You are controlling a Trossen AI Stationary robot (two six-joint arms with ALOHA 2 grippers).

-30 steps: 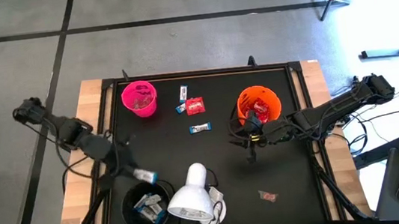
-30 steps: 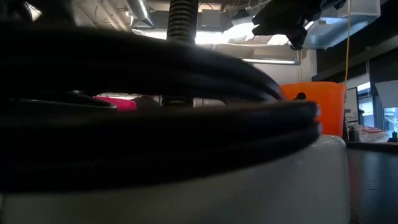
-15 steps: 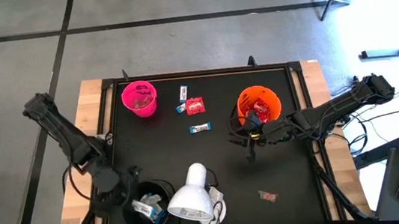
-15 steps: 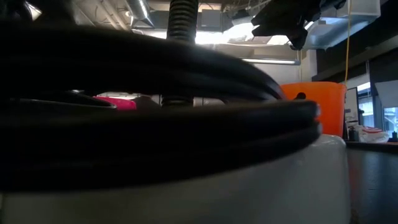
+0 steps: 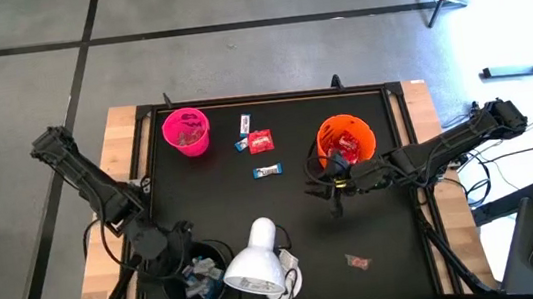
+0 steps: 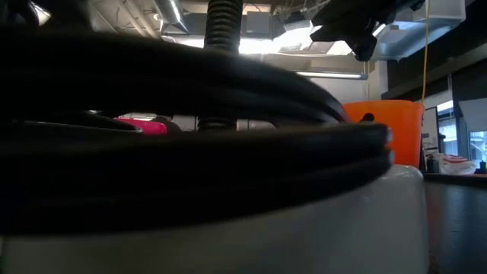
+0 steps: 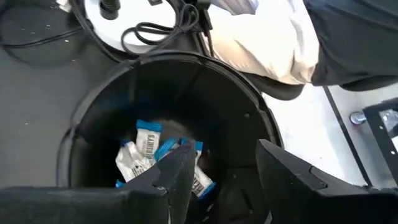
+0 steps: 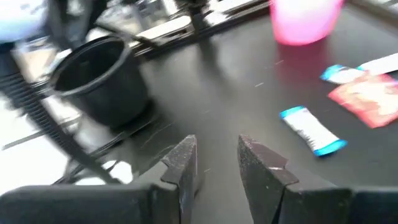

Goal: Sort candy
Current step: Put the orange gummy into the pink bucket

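My left gripper (image 7: 227, 180) hangs open and empty over the mouth of the black cup (image 5: 198, 276), at the table's near left. Several white-and-blue bars (image 7: 146, 155) lie on the cup's bottom. My right gripper (image 5: 329, 188) hovers open above the mat, just near of the orange cup (image 5: 346, 140), which holds red packets. Loose on the mat lie two white-and-blue bars (image 5: 245, 124) (image 5: 267, 171), a red packet (image 5: 262, 142) beside a small blue piece, and another red packet (image 5: 358, 260) near the right front. The pink cup (image 5: 186, 131) holds tiny pinkish pieces.
A white lamp head (image 5: 255, 267) stands right beside the black cup, its base and black cable (image 6: 190, 152) blocking most of the low view. The black mat has a raised frame (image 5: 271, 97). Bare mat shows between the lamp and the right gripper.
My left gripper has swung from above the mat toward the near edge and down over the black cup, its arm folding back to the left. The white-and-blue bar that showed at its fingertips a second ago is gone from them. The right arm kept still.
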